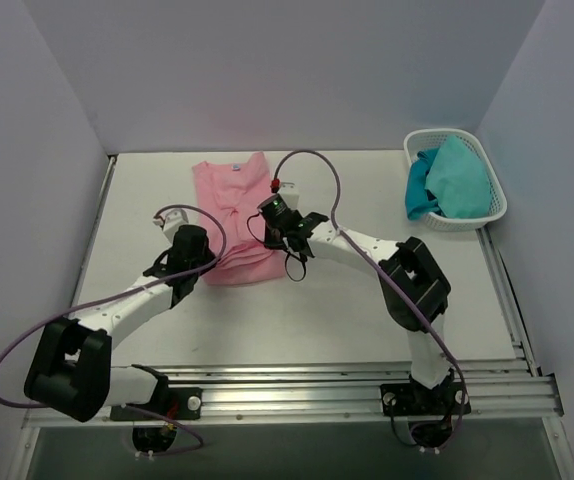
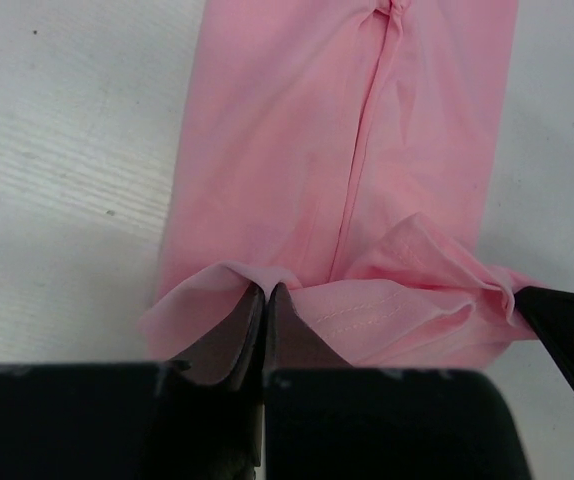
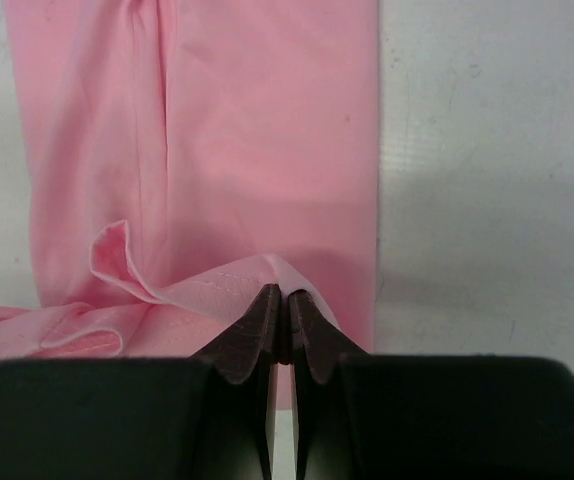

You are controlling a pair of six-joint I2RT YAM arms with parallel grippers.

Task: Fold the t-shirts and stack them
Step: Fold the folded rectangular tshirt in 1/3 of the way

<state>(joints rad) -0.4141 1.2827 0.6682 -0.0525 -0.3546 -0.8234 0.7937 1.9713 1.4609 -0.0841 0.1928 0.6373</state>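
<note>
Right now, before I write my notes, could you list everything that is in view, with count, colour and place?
t-shirt: one, light pink, flat on the table towards the back centre, near hem lifted
basket: one, white lattice, far right corner of the table
cloth: count unclear, teal and blue, piled inside the basket
table: one, white, under everything
rail: one, silver metal, along the near edge
left gripper: one, black, shut on the t-shirt's near hem, left side
right gripper: one, black, shut on the same hem, right side
</note>
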